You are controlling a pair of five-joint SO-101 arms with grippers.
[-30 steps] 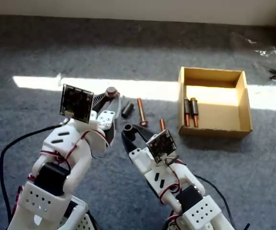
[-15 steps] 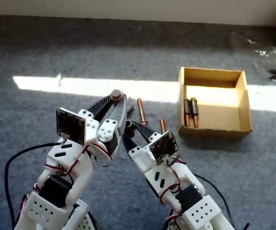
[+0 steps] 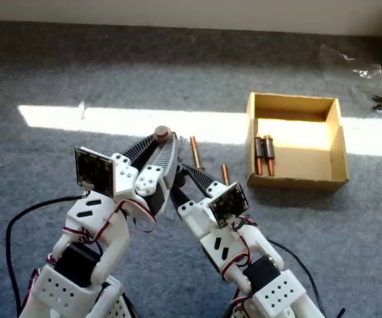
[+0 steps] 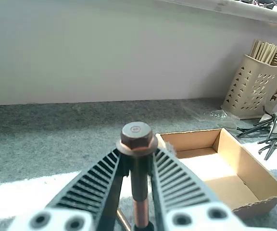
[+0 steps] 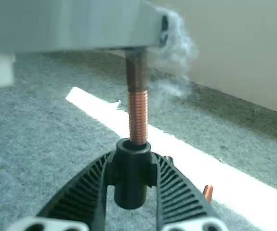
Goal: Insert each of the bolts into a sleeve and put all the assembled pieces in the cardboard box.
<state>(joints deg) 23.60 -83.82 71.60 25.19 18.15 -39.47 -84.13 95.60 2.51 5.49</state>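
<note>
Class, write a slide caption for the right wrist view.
Right gripper holds a black sleeve upright; a copper bolt meets its top.

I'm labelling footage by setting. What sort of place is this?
Probably a home or hobby room, not a lab: grey carpet as the work surface, a plain wall close behind, and a perforated holder of sticks.

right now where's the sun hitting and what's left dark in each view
High view: a sun band crosses the carpet and glares off the cardboard box floor, the rest in shade. Left wrist view: the same glare whitens the box floor behind the bolt. Right wrist view: the sleeve stands dark against the bright strip.
</note>
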